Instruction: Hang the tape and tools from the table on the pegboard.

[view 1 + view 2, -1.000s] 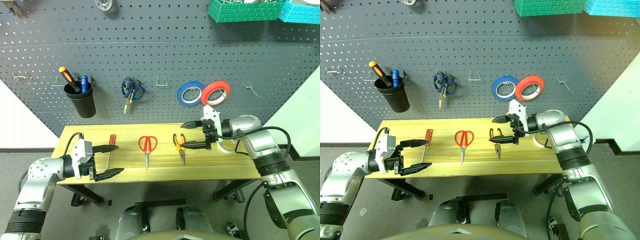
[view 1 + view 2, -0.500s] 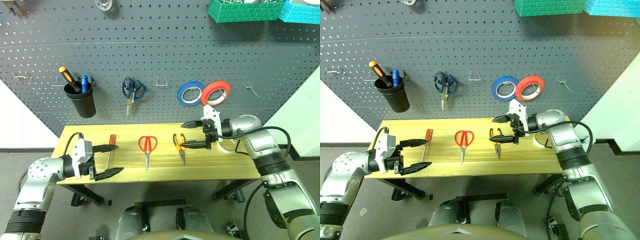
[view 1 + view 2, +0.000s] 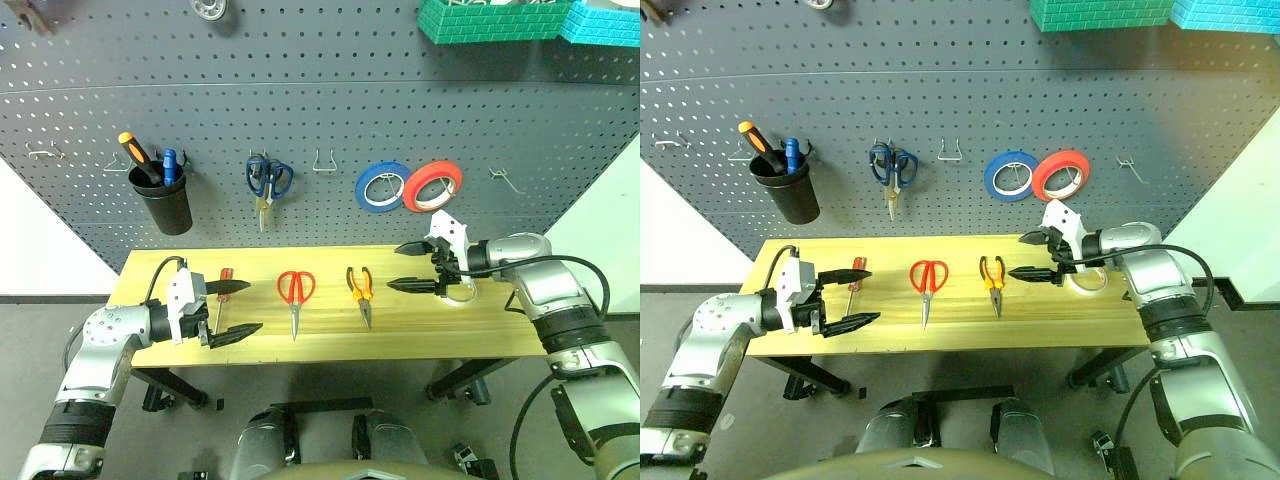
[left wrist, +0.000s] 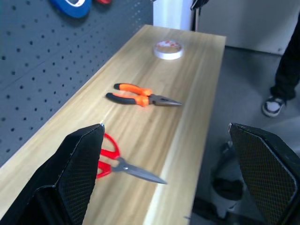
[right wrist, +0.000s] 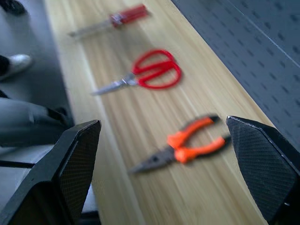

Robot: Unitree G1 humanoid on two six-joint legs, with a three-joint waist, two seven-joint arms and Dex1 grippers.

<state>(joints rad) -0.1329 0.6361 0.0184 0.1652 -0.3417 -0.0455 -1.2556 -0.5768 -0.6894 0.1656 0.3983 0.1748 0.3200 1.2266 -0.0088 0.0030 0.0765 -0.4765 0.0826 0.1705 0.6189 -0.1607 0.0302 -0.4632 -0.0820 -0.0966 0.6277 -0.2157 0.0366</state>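
On the table (image 3: 330, 335) lie, from left to right, a slim red-handled screwdriver (image 3: 221, 291), red-handled scissors (image 3: 295, 289) and orange-and-black pliers (image 3: 360, 288). The cream-white tape (image 3: 1086, 284) lies flat near the table's right end, partly hidden behind my right hand. My right gripper (image 3: 397, 267) hangs open above the wood between the pliers and the tape, empty. Open and empty too, my left gripper (image 3: 247, 308) hovers at the front edge, its far finger close beside the screwdriver's handle. The dark grey pegboard (image 3: 330, 110) stands behind the table, with bare hooks (image 3: 322, 161).
The pegboard carries a black cup (image 3: 170, 205) with an orange-handled screwdriver, blue scissors (image 3: 267, 181), a blue tape roll (image 3: 380, 187) and a red tape roll (image 3: 432, 185). More bare hooks (image 3: 504, 178) sit far right and far left. A person's shoe (image 4: 274, 106) stands beyond the table's right end.
My right gripper has swung right, away from the pliers and toward the tape. My left gripper has crept right and inward, up to the screwdriver. Both stayed open.
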